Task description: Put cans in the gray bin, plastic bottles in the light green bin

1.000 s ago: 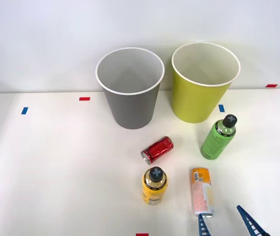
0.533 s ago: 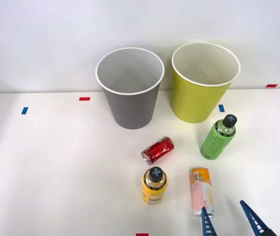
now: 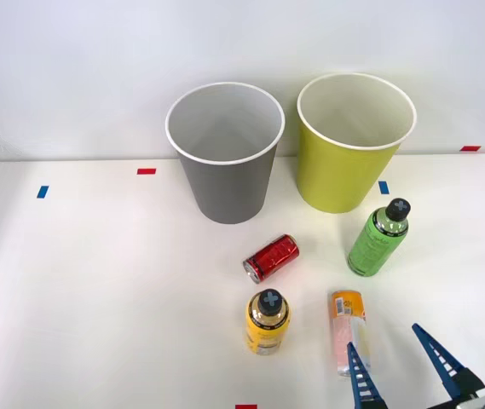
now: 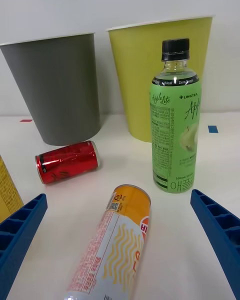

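The slim orange-and-pink can (image 3: 347,330) (image 4: 114,243) lies on its side near the table's front edge. My right gripper (image 3: 389,339) (image 4: 119,232) hovers open just beside its near end, blue fingers (image 3: 360,372) spread wide with nothing held. A short red can (image 3: 271,258) (image 4: 67,161) lies on its side further back. The green bottle (image 3: 378,238) (image 4: 175,120) stands upright before the light green bin (image 3: 351,145) (image 4: 158,70). The yellow bottle (image 3: 268,322) (image 4: 7,190) stands left of the slim can. The gray bin (image 3: 225,156) (image 4: 60,87) stands at the back, left of the green one.
Small red tape marks (image 3: 146,171) and blue tape marks (image 3: 43,192) dot the white table (image 3: 97,281). A white wall rises right behind the bins. The table's left half is bare.
My gripper has moved forward over the table, its fingers reaching further up beside the slim can's near end. The cans and bottles have stayed in place.
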